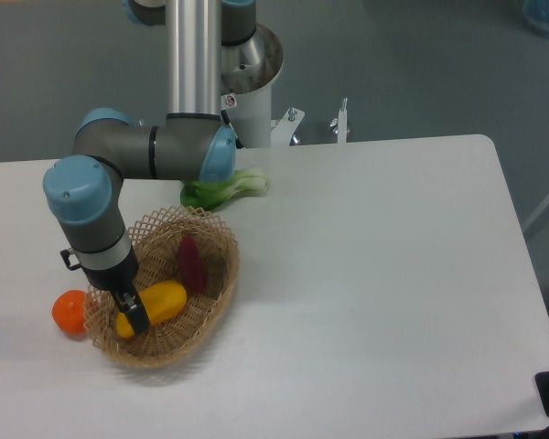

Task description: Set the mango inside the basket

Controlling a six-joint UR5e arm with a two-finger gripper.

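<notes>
The mango [157,305], yellow shading to orange, sits low inside the tan wicker basket [215,294] at the table's left front. My gripper [134,313] reaches down into the basket from the left and is letting go of the mango near its yellow end. A dark purple-red sweet potato [191,263] lies in the basket just behind the mango. The forearm hides the basket's left rim.
A round orange fruit [69,311] rests on the table, touching the basket's left side. A green leafy vegetable [221,189] lies behind the basket near the arm's base. The white table [375,274] stretches to the right.
</notes>
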